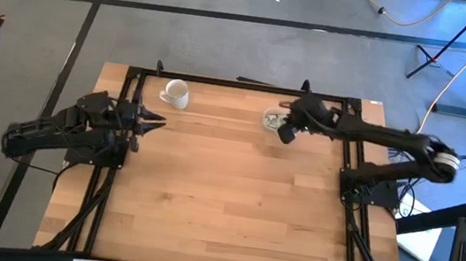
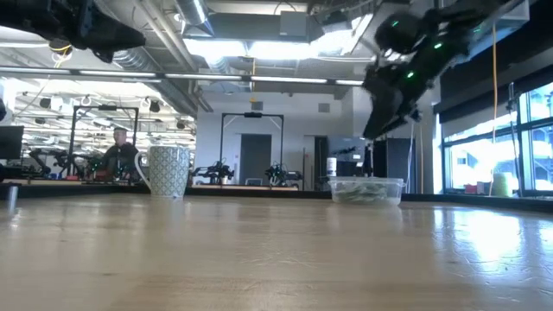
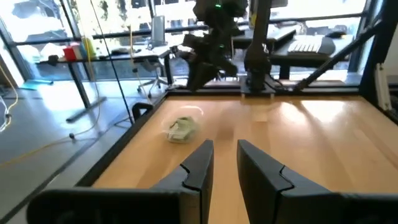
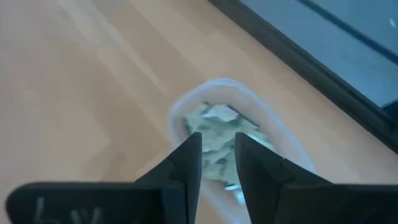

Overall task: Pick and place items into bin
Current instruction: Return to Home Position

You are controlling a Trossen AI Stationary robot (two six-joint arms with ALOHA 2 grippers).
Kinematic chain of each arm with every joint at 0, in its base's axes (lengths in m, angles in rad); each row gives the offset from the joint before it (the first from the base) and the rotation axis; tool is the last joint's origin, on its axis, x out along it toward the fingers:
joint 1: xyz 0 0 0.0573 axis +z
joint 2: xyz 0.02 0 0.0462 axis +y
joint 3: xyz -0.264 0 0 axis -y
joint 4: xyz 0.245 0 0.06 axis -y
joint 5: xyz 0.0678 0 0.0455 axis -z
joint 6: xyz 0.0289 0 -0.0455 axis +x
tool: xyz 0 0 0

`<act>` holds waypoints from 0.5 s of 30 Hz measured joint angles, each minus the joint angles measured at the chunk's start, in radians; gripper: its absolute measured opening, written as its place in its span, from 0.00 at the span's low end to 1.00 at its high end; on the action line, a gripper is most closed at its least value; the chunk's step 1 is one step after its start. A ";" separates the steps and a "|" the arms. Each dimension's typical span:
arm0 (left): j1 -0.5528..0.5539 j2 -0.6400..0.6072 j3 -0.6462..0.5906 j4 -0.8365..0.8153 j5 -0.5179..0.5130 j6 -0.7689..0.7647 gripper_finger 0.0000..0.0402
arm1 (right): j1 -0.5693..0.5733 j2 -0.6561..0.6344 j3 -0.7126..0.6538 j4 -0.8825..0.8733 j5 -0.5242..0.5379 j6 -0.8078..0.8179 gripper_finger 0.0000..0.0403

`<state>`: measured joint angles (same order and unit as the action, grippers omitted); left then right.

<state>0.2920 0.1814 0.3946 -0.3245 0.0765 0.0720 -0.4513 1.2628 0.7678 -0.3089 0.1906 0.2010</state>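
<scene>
Dark right arm [image 1: 375, 135] hangs raised by the bin [image 2: 367, 190], right fingers [image 4: 186, 163] narrowly parted, empty; left fingers [image 3: 200, 165] likewise, at table [image 1: 232, 211] edge.

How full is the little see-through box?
Not empty: the bin holds a heap of pale green and white packets, visible through its clear wall too.

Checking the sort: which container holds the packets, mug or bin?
The clear bin beneath the right gripper: pale green packets lie inside; the white mug stands apart.

Probably a robotics lab: other arm rigs [image 2: 281, 175], ceiling pipes [image 2: 168, 52]
</scene>
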 joint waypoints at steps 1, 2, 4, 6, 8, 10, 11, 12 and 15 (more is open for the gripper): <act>0.000 -0.023 0.000 -0.015 0.000 -0.006 0.16 | 0.014 -0.036 -0.024 0.015 -0.001 0.000 0.25; 0.000 -0.046 0.000 -0.031 0.000 -0.007 0.16 | 0.028 -0.079 -0.054 0.036 -0.002 -0.001 0.25; 0.000 -0.095 -0.003 -0.053 0.000 -0.007 0.16 | 0.053 -0.162 -0.117 0.080 -0.006 -0.026 0.25; 0.000 -0.141 -0.024 -0.038 -0.015 -0.009 0.16 | 0.078 -0.249 -0.190 0.141 -0.023 -0.049 0.25; 0.000 -0.178 -0.049 -0.030 -0.047 -0.031 0.16 | 0.095 -0.327 -0.267 0.227 -0.072 -0.046 0.25; 0.000 -0.180 -0.084 -0.002 -0.082 -0.064 0.16 | 0.104 -0.398 -0.357 0.345 -0.133 -0.024 0.25; 0.000 -0.180 -0.106 0.000 -0.096 -0.074 0.16 | 0.106 -0.426 -0.397 0.406 -0.157 -0.014 0.25; 0.000 -0.178 -0.125 0.025 -0.103 -0.079 0.16 | 0.106 -0.455 -0.438 0.460 -0.183 0.001 0.25; 0.000 -0.167 -0.179 0.125 -0.109 -0.079 0.16 | 0.106 -0.533 -0.526 0.558 -0.250 0.015 0.25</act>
<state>0.2920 0.0140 0.2158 -0.1999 -0.0325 -0.0071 -0.3454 0.7294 0.2417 0.2490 -0.0593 0.2163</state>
